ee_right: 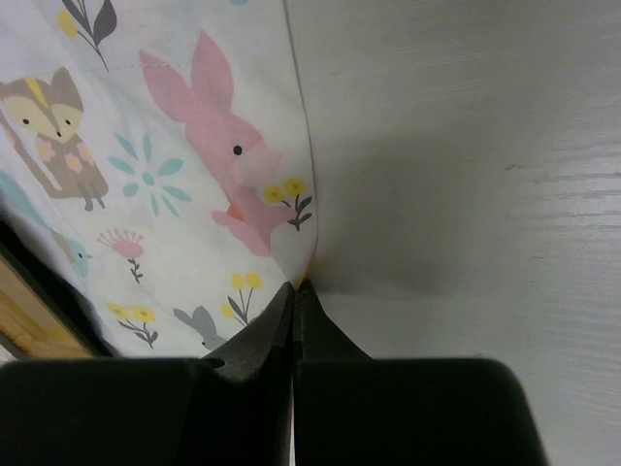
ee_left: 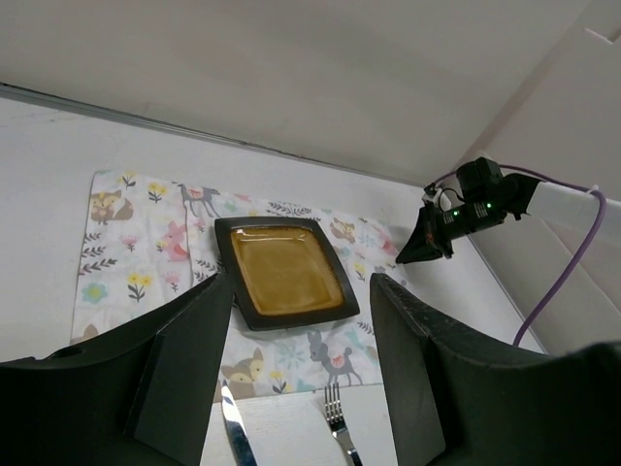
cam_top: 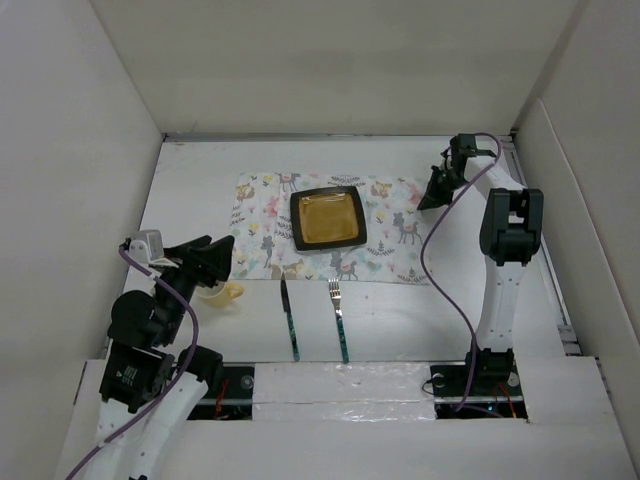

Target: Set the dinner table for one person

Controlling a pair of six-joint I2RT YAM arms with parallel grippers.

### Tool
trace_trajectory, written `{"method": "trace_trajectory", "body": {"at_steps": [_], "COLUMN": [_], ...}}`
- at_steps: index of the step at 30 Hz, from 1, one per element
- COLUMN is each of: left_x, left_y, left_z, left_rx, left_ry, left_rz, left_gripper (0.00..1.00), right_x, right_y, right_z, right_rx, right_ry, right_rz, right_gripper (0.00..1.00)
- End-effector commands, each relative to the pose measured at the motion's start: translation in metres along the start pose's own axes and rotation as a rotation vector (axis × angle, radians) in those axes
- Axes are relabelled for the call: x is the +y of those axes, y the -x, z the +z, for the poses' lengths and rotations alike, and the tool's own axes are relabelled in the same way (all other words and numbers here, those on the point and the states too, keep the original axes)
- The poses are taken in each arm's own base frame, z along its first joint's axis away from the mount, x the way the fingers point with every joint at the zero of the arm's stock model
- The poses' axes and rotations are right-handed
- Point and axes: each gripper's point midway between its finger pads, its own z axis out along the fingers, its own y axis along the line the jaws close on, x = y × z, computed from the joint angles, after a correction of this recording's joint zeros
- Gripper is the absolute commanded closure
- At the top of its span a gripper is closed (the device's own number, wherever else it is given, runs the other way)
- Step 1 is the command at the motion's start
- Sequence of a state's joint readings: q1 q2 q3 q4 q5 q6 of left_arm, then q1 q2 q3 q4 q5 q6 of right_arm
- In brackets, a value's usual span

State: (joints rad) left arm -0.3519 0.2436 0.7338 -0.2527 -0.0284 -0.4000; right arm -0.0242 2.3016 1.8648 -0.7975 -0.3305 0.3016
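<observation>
Cloth placemat (cam_top: 395, 235), smooth white dinner table (cam_top: 400, 320)

- This is a robot lab's test cell, not a home: the dinner table (cam_top: 200, 180) is a plain white tabletop walled by bare white panels (cam_top: 330, 60).
- Two robot arms, the left arm (cam_top: 150, 320) and the right arm (cam_top: 505, 270), are bolted at its near edge, either side of a pale strip of tape (cam_top: 340, 385).
- A purple cable (cam_top: 445, 290) hangs loose beside the right arm.
- The homely touches are an animal-print placemat (cam_top: 260, 215), a square plate (cam_top: 327, 219) on it, and a knife (cam_top: 290, 320) and fork (cam_top: 339, 320) on the bare top.
</observation>
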Motion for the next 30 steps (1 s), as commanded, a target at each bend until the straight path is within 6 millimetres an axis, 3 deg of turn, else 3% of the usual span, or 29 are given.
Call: {"method": "trace_trajectory", "body": {"at_steps": [1, 9, 10, 11, 12, 16, 17, 18, 19, 20, 21, 22, 23, 24, 25, 27, 29, 30], "left_x": [-0.009, -0.007, -0.006, -0.006, -0.006, -0.004, -0.003, -0.003, -0.003, -0.003, -0.001, -0.001, 0.001, 0.001, 0.001, 0.005, 0.007, 0.01], "left_y": [0.011, 0.005, 0.004, 0.003, 0.002, 0.002, 0.001, 0.0, 0.0, -0.001, -0.001, -0.001, -0.003, -0.004, -0.005, -0.005, -0.007, -0.008], "left_z": [0.003, 0.01, 0.011, 0.011, 0.012, 0.013, 0.014, 0.014, 0.014, 0.014, 0.015, 0.016, 0.016, 0.017, 0.018, 0.021, 0.022, 0.023], "left_rx": [-0.02, 0.002, 0.005, 0.009, 0.013, 0.015, 0.019, 0.022, 0.02, 0.02, 0.021, 0.022, 0.028, 0.033, 0.035, 0.035, 0.04, 0.042], "left_ry": [-0.029, -0.022, -0.018, -0.016, -0.017, -0.007, -0.005, -0.003, -0.004, -0.004, 0.005, 0.007, 0.012, 0.015, 0.015, 0.032, 0.042, 0.049], "left_rz": [0.012, 0.012, 0.013, 0.013, 0.013, 0.011, 0.012, 0.012, 0.012, 0.013, 0.014, 0.014, 0.014, 0.016, 0.016, 0.018, 0.02, 0.023], "left_gripper": [0.44, 0.44, 0.44, 0.44, 0.44, 0.44, 0.44, 0.44, 0.45, 0.44, 0.44, 0.44, 0.44, 0.44, 0.45, 0.45, 0.45, 0.45], "right_x": [-0.012, -0.017, -0.014, -0.012, -0.01, -0.006, -0.006, 0.005, 0.02, 0.021, 0.04, 0.053, 0.076, 0.079, 0.093, 0.125, 0.139, 0.147], "right_y": [0.024, 0.04, 0.044, 0.047, 0.048, 0.058, 0.05, 0.055, 0.063, 0.036, 0.033, 0.035, 0.018, -0.007, -0.015, -0.052, -0.072, -0.088], "right_z": [-0.005, -0.002, -0.004, -0.009, -0.012, -0.04, -0.04, -0.069, -0.081, -0.07, -0.097, -0.103, -0.101, -0.088, -0.089, -0.079, -0.07, -0.062], "right_rx": [-0.099, -0.156, -0.178, -0.194, -0.2, -0.267, -0.274, -0.345, -0.421, -0.393, -0.46, -0.525, -0.508, -0.459, -0.462, -0.406, -0.395, -0.367], "right_ry": [-0.009, 0.014, 0.023, 0.027, 0.029, 0.027, 0.006, 0.023, 0.056, 0.071, 0.123, 0.171, 0.242, 0.275, 0.331, 0.468, 0.518, 0.537], "right_rz": [0.029, 0.044, 0.037, 0.035, 0.033, 0.021, 0.025, 0.023, -0.001, 0.0, -0.021, -0.059, -0.108, -0.134, -0.174, -0.247, -0.286, -0.301], "right_gripper": [1.0, 0.99, 0.94, 0.81, 0.75, 0.65, 0.65, 0.65, 0.65, 0.65, 0.68, 0.74, 0.82, 1.0, 1.0, 1.0, 1.0, 0.95]}}
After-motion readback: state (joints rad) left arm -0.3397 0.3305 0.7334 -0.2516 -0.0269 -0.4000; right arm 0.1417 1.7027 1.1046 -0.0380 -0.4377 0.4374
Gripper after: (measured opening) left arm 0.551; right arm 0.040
